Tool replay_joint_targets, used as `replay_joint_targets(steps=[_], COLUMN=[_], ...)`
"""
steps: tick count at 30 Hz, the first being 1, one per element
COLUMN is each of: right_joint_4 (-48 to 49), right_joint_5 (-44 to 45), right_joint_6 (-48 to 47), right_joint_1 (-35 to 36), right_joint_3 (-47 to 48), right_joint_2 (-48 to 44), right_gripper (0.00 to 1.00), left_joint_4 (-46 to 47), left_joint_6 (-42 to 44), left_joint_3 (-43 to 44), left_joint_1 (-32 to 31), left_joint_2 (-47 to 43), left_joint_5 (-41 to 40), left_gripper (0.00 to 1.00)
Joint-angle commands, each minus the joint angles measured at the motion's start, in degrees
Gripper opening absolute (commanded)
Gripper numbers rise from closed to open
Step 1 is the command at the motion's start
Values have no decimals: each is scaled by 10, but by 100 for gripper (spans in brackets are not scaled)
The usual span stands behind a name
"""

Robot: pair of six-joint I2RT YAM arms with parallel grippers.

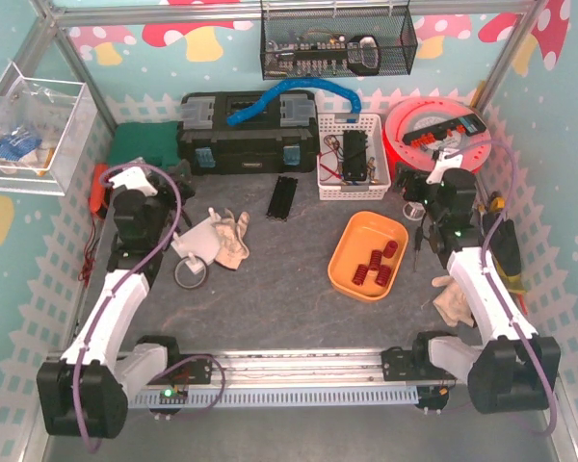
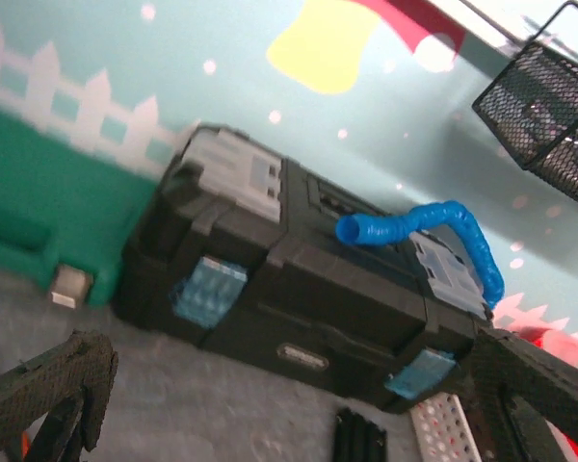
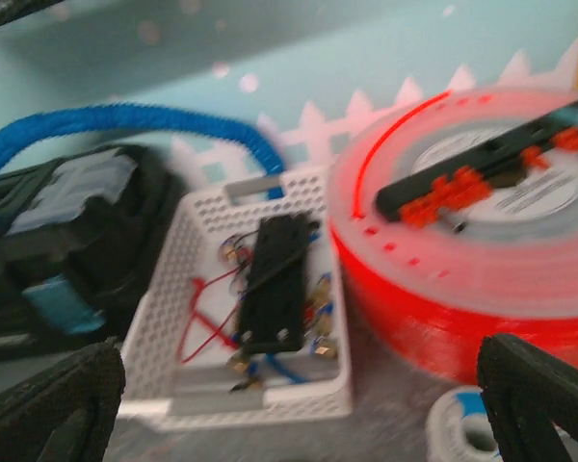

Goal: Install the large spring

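Note:
Several red springs point(image 1: 374, 267) lie in an orange tray point(image 1: 352, 241) right of the table's middle; I cannot tell which is the large spring. A black ribbed part point(image 1: 283, 196) lies in front of the toolbox and shows in the left wrist view as the black ribbed part point(image 2: 364, 441). My left gripper point(image 1: 140, 178) point(image 2: 289, 404) hovers at the back left, open and empty, facing the toolbox. At the back right, my right gripper point(image 1: 441, 159) point(image 3: 299, 404) is open and empty too, facing the white basket. Both are far from the tray.
A black toolbox point(image 1: 248, 135) with a blue hose point(image 1: 289, 93) on it stands at the back. Right of it are a white basket point(image 1: 353, 183) of wired parts and a red spool point(image 1: 433, 130). Light gloves point(image 1: 222, 239) and a ring point(image 1: 190, 274) lie at the left, another glove point(image 1: 455, 298) at the right.

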Motion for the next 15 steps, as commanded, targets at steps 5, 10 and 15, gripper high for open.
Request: replay_joint_targets(steps=[5, 10, 15], right_joint_4=[-30, -66, -70], right_joint_5=[-213, -205, -91], right_joint_6=[98, 76, 24], right_joint_1=[-1, 74, 204], right_joint_3=[-56, -51, -61], right_joint_2=[-13, 41, 50], right_gripper=[98, 97, 97], left_joint_4=[-91, -127, -182], left_joint_6=[-153, -150, -100], left_joint_3=[-65, -77, -68], left_joint_1=[21, 9, -85], left_joint_2=[-70, -56, -26], left_joint_5=[69, 120, 29], left_gripper=[99, 89, 76])
